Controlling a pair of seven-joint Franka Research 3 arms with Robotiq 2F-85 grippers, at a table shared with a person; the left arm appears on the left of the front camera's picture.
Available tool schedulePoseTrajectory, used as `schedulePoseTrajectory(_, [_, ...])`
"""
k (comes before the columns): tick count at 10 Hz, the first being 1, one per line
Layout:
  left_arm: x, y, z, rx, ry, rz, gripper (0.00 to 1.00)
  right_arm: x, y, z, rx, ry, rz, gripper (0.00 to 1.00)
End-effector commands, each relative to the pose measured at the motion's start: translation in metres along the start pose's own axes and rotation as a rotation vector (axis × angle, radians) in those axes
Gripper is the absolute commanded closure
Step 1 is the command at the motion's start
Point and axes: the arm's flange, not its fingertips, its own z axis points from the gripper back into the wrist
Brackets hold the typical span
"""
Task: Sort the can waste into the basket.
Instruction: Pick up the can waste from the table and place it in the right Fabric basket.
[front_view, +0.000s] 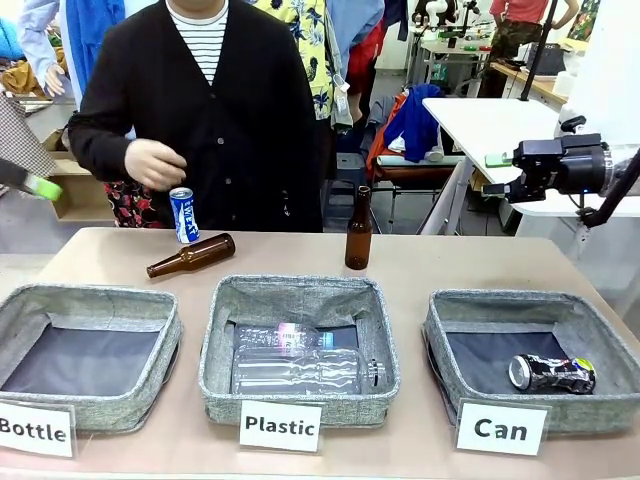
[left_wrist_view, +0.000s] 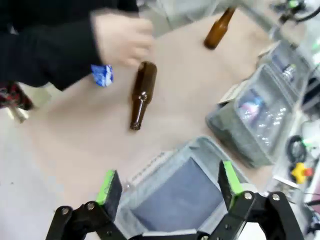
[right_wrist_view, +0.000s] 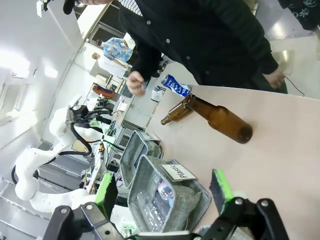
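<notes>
Left jaws stand wide and empty; right jaws likewise. The dented black-and-silver metal can (front_view: 551, 373) lies on its side in the grey woven "Can" basket (front_view: 433, 345) — the blue-and-white lettered can (front_view: 183, 214) stands upright on the tan worktop (front_view: 450, 260), near the person's hand (front_view: 155, 163).

Three white cards are set along the near edge of the table (front_view: 440, 262). "Bottle" is printed on the left card (front_view: 35, 430), "Plastic" on the middle card (front_view: 280, 426) and "Can" on the right card (front_view: 501, 429), which is placed against the Can basket (front_view: 520, 299). White lettering is carried on the blue can (front_view: 184, 215) near the far edge; it cannot be read reliably.
</notes>
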Motion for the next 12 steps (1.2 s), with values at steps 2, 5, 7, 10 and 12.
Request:
schedulePoseTrajectory(2, [-0.026, -0.015, 0.207, 0.185, -0.175, 0.198, 0.00, 0.003, 0.002, 0.001, 0.005, 0.005, 0.002, 0.00])
schedulePoseTrajectory(5, [-0.106, -0.020, 0.318, 0.275, -0.446, 0.326, 0.00, 0.003, 0.002, 0.001, 0.005, 0.005, 0.002, 0.00])
schedulePoseTrajectory(7, [-0.152, -0.032, 0.345, 0.272, -0.570, 0.331, 0.00, 0.003, 0.002, 0.001, 0.005, 0.005, 0.002, 0.00])
schedulePoseTrajectory(10, [-0.153, -0.032, 0.336, 0.259, -0.559, 0.320, 0.00, 0.003, 0.002, 0.001, 0.005, 0.005, 0.002, 0.00])
schedulePoseTrajectory(12, [-0.120, -0.027, 0.310, 0.254, -0.480, 0.296, 0.00, 0.003, 0.002, 0.001, 0.005, 0.005, 0.002, 0.00])
